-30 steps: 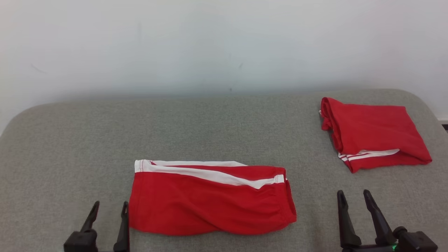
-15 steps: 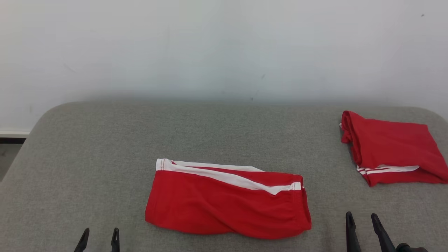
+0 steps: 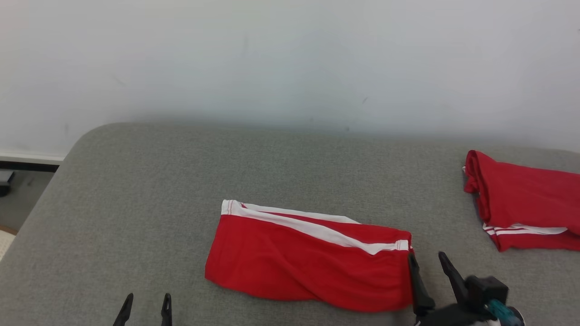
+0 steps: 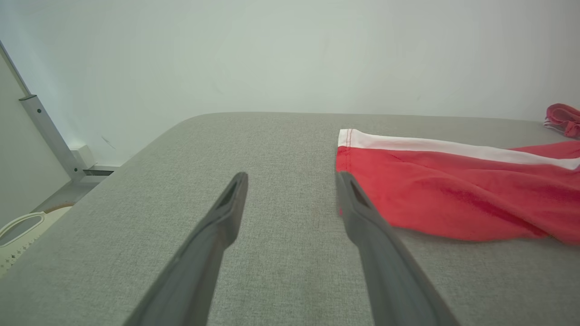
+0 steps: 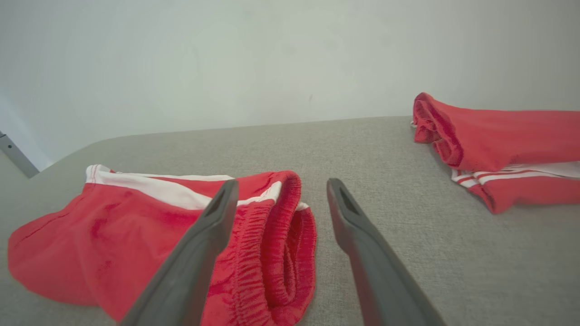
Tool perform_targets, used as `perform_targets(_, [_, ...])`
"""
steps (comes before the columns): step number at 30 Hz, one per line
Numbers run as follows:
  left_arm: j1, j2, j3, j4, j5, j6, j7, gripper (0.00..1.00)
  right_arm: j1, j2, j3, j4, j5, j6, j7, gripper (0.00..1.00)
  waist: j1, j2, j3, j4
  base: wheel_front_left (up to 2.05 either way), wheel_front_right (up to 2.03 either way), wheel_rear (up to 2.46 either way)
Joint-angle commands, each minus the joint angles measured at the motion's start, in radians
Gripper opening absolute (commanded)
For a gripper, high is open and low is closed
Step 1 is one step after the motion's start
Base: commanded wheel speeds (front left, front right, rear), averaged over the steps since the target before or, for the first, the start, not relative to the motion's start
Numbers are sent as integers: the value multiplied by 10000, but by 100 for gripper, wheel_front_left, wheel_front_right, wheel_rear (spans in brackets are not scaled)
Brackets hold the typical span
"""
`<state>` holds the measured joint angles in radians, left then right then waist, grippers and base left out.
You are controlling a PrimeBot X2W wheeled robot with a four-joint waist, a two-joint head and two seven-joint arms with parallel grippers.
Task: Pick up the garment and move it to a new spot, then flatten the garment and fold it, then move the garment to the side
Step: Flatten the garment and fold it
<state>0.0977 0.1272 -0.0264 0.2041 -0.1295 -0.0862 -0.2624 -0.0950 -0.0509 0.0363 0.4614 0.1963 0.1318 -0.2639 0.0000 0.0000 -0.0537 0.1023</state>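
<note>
**Garment** [image 3: 308, 258]: red shorts of soft knit, folded to a broad flat oblong and laid near the front middle of the padded surface [image 3: 181, 190]. A white stripe [image 3: 317, 228] is run slantwise along the far edge. The gathered elastic waistband [image 5: 276, 253] is turned to the robot's right. Shallow creases are noted. Against the picture of a second ago the whole head view is shifted, the camera having moved; the garment's lie is unchanged.

**Right gripper** [image 3: 426, 256]: brought up to the waistband end, where earlier it was held well apart. Its left finger is overlapped with the cloth's edge in the head view; contact cannot be told. The jaws are set wide apart.

**Left gripper** [image 3: 149, 296]: kept low at the front, fingers pointed forward, jaws likewise spread. It is now further from the hem, once just beside it.

**Second garment** [image 3: 525, 199]: red, white-striped, folded thicker, placed at the far right.

**Surface:** grey woven upholstery, with rounded corners.

**Wall** [image 3: 272, 59]: plain, pale.
</note>
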Motion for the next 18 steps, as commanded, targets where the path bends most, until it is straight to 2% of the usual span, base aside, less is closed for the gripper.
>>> perform_targets(1, [-155,-89,12,41,74,-30,-23,100,-447,8,46,495,-148,-21,-5,100,0,0,66,190,0,0,0])
perform_targets(6, [-303,-262,-76,204,222,-180,-23,100,-1863,4,-137,2857,-406,-21,-6,100,0,0,140,595,0,0,0])
perform_targets(12, [-423,-395,-95,341,297,-258,-23,100,-2784,-4,-940,5343,-734,-21,-3,100,0,0,239,879,0,0,0])
perform_targets(13, [-458,-430,-85,405,335,-293,-23,100,-3131,-4,-1202,6208,-602,-21,3,100,0,0,281,945,0,0,0])
perform_targets(15, [-522,-439,-99,430,339,-323,-23,100,-3326,2,-1287,6642,-307,-21,3,100,0,0,303,996,0,0,0])
perform_targets(17, [-644,-477,-159,523,382,-360,-23,100,-3674,13,-1097,7415,596,-21,86,100,0,0,349,1122,0,0,0])
perform_targets(18, [-644,-477,-159,523,382,-360,-23,100,-3674,13,-1097,7415,596,-21,86,100,0,0,349,1122,0,0,0])
